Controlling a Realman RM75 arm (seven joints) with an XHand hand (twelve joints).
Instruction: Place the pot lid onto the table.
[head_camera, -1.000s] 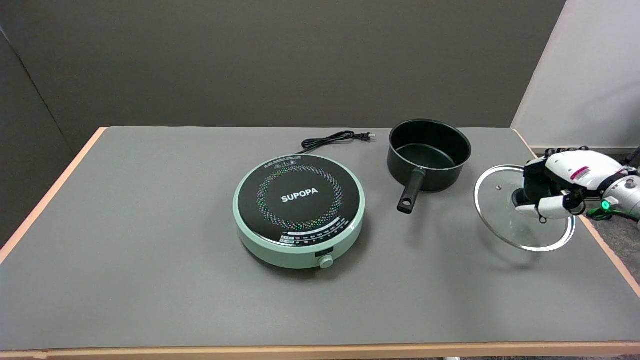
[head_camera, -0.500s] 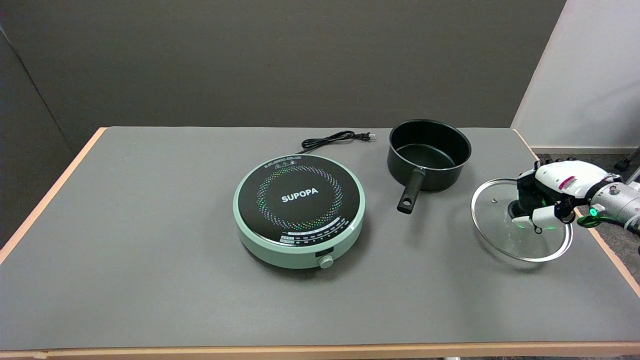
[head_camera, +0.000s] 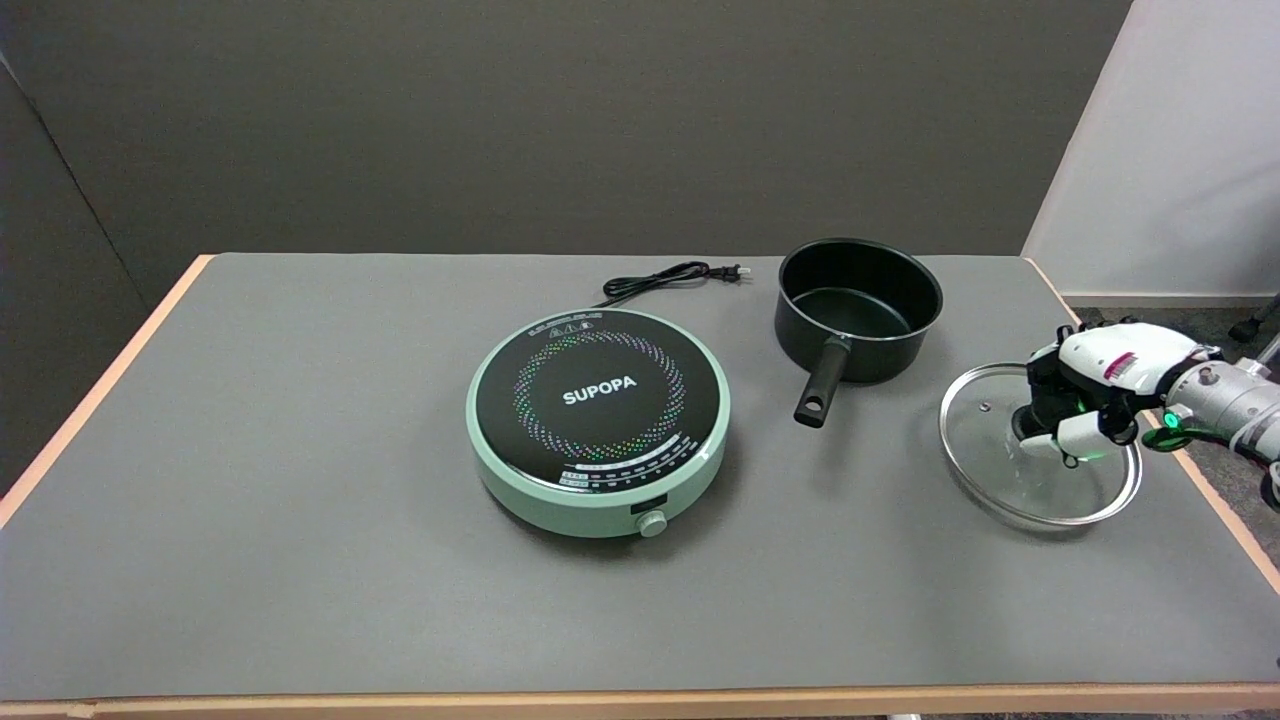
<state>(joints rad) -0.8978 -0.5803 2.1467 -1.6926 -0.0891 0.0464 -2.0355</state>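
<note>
Apparently lid (head_camera: 1000, 470) under right hand (head_camera: 1085, 395).

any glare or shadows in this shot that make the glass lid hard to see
Head view: even, soft light. The glass lid is see-through, so only its metal rim stands out against the grey table; a faint shadow lies under its near edge. A green glow shows by the right hand, which covers the lid's knob. Focus is fairly sharp throughout.

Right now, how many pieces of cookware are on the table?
2: the black saucepan right of centre, lidless, and its glass pot lid nearer the right edge, gripped by the right hand. Nothing appears hidden.
</note>
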